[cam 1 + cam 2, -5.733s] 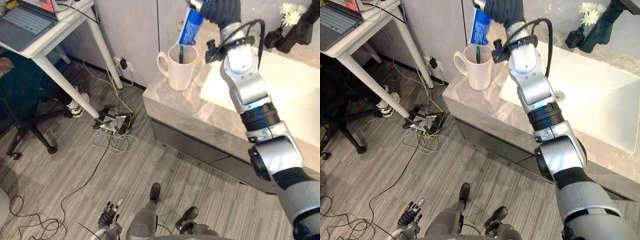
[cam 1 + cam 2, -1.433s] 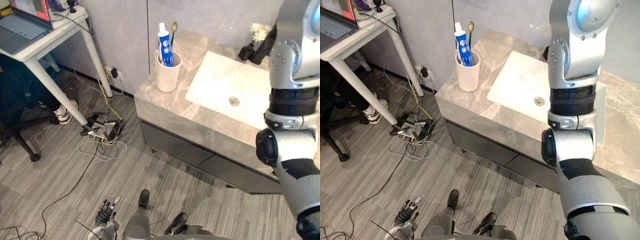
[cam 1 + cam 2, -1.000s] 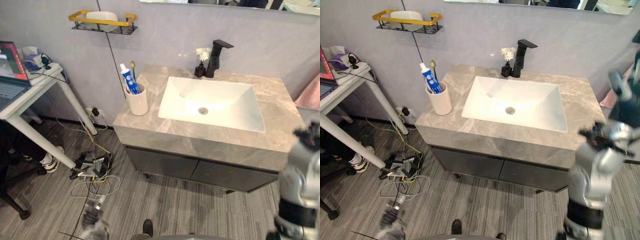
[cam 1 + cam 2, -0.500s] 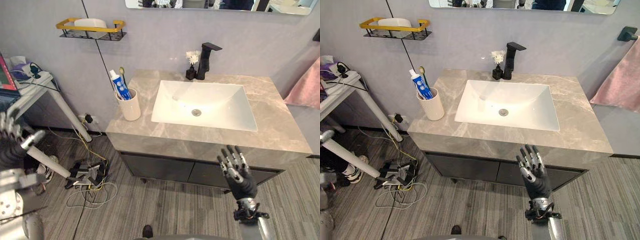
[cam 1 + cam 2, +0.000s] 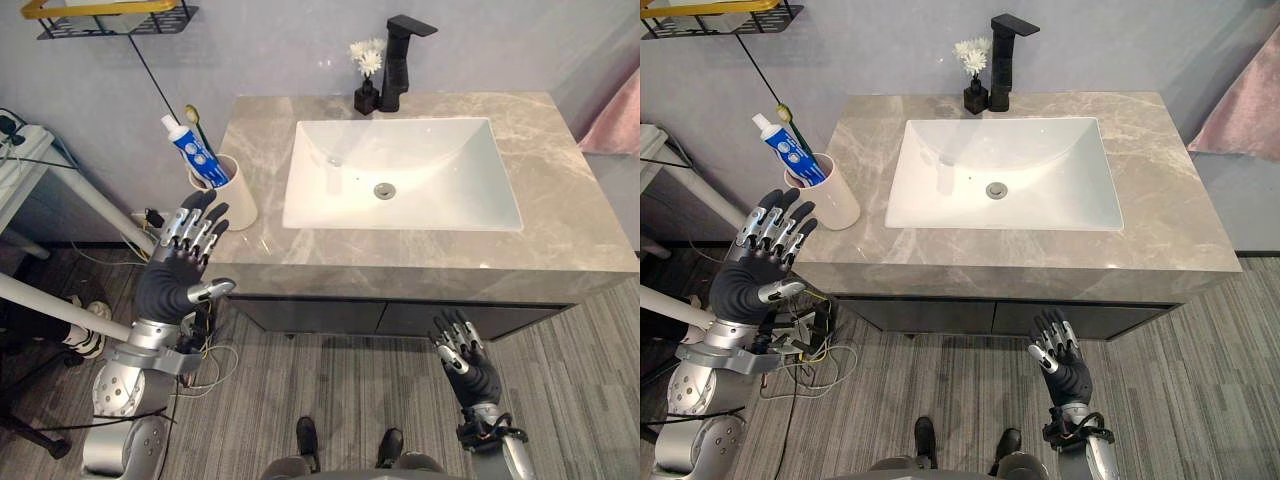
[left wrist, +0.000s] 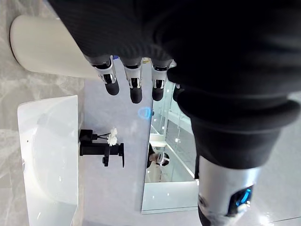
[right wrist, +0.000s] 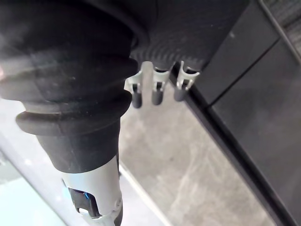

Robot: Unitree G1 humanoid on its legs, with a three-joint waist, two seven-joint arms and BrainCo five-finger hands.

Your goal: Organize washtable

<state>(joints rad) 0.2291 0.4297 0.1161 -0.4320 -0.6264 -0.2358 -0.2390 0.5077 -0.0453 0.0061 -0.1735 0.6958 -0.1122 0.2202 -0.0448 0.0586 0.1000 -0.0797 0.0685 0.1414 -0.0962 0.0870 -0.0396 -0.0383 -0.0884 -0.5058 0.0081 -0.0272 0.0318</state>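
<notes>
A white cup (image 5: 238,203) stands at the left end of the grey marble washtable (image 5: 560,215). In it stand a blue-and-white toothpaste tube (image 5: 189,152) and a toothbrush (image 5: 193,119). My left hand (image 5: 178,272) is raised in front of the counter's left edge, just short of the cup, fingers straight and spread, holding nothing. My right hand (image 5: 465,358) hangs low before the dark cabinet (image 5: 400,318), fingers straight, empty. The cup (image 6: 44,51) lies just past the fingers in the left wrist view.
A white sink (image 5: 400,175) fills the counter's middle. A black tap (image 5: 400,55) and a small black vase of white flowers (image 5: 366,85) stand behind it. A yellow-railed shelf (image 5: 100,12) hangs on the wall. Cables (image 5: 200,355) lie on the floor at left by a white table leg (image 5: 60,300).
The camera has tilted down over the counter. My left hand has come up beside the cup. My right hand stays low before the cabinet, fingers straight.
</notes>
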